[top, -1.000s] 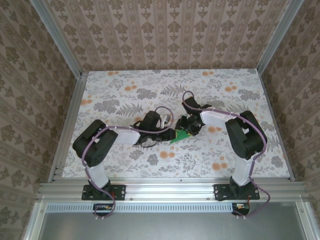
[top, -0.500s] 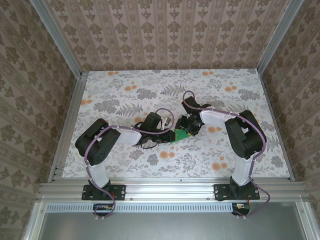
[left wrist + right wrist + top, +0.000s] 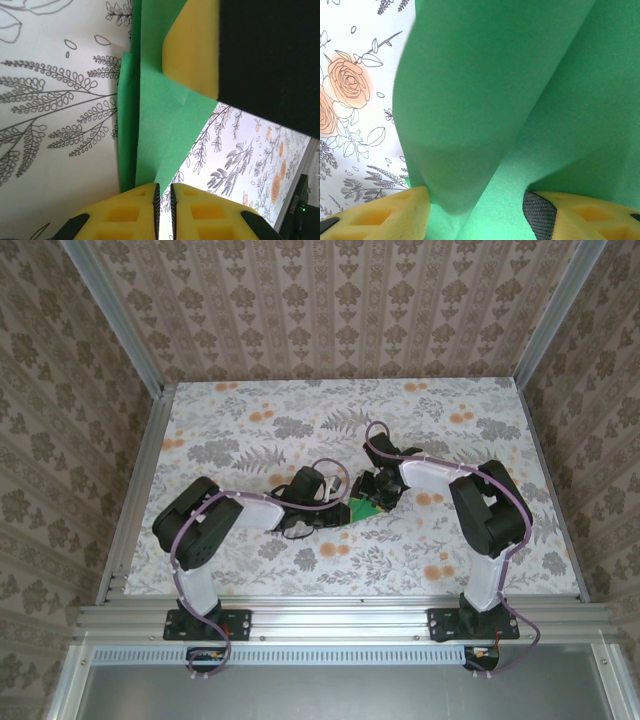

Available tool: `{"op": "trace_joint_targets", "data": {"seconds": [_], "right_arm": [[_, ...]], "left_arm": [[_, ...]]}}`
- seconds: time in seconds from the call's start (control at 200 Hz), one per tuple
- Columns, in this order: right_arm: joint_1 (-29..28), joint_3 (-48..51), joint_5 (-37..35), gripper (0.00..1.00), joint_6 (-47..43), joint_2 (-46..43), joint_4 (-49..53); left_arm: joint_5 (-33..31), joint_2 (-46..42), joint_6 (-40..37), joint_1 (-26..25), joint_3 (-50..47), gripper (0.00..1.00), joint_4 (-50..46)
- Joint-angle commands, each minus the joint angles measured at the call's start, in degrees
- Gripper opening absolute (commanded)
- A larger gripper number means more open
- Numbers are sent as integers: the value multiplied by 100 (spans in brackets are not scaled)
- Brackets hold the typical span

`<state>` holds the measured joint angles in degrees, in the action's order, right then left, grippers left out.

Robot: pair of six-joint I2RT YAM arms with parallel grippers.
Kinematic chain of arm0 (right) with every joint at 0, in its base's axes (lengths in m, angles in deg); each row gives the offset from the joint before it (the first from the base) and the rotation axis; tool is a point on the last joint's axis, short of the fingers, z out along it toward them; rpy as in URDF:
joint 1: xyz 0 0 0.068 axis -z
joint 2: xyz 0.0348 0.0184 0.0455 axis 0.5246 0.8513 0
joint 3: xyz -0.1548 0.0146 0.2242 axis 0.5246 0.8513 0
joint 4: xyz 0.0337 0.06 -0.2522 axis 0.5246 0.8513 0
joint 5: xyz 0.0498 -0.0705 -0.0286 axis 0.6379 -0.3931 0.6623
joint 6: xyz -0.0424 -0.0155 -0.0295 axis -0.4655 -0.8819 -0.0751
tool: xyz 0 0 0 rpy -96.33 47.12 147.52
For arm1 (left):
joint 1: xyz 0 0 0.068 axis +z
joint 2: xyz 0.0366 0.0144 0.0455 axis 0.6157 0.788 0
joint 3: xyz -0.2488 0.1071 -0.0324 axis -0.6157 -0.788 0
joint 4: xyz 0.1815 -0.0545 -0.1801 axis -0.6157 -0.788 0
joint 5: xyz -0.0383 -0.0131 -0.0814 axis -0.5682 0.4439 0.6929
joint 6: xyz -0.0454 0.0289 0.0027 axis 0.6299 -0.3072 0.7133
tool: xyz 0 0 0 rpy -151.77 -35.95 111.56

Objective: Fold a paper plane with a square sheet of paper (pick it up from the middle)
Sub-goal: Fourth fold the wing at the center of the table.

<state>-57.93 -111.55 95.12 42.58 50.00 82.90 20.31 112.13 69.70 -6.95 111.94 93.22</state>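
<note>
The left pincer [image 3: 163, 192] was pinched almost together on the near tip of the green sheet of paper [image 3: 160, 115] (creased, its layers overlapping). The sheet ran away from the fingertips, lying over the flowered bench [image 3: 55, 150]. At the sheet's far end the right pincer [image 3: 475, 212] stood with its jaws apart, straddling the paper, one yellow pad [image 3: 192, 50] resting on it.
</note>
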Motion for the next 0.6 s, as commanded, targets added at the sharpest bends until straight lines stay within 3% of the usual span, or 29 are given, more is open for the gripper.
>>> {"op": "trace_joint_targets", "data": {"seconds": [0.0,0.6], "right_arm": [[53,533,-739,61,91,895,708],[62,585,-771,61,173,932,659]], "left_arm": [[-243,101,-91,-18,67,15,-259],[-293,-505,-125,-40,-118,18,-108]]}}
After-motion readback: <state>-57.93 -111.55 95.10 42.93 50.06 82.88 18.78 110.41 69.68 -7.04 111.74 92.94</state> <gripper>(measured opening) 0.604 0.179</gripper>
